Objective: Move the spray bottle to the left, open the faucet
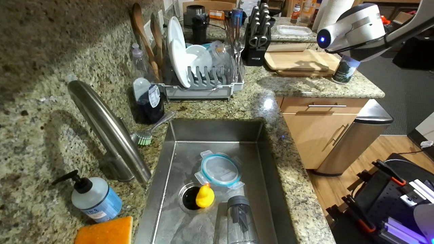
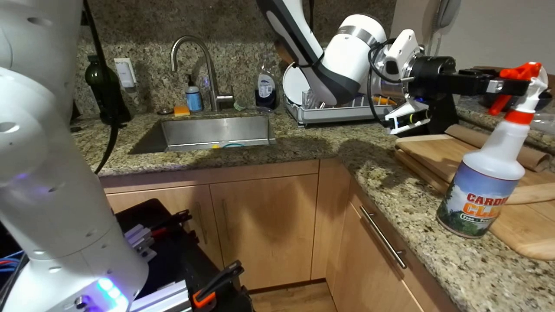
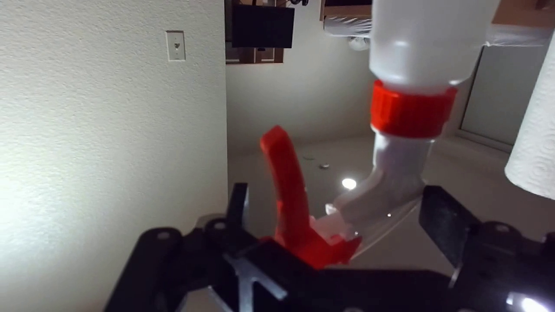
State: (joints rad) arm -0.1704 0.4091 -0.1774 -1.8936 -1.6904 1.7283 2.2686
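Likely at the moving step, so next squeeze the wide-spread, empty black pincer (image 3: 337, 203) onto the red-topped white plastic spray bottle (image 2: 488, 180).

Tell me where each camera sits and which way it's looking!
Wrist view: sits just behind the claw, whose fingers show at the bottom, and faces the spray bottle, which looks upside down.
Exterior view: sits high near the sink, looking down along it toward the dish rack; arm and a bit of base show.
Exterior view: sits beside the base, looking across at the faucet; base, arm and claw show.
Both exterior views share the sink, faucet, dish rack and spray bottle.
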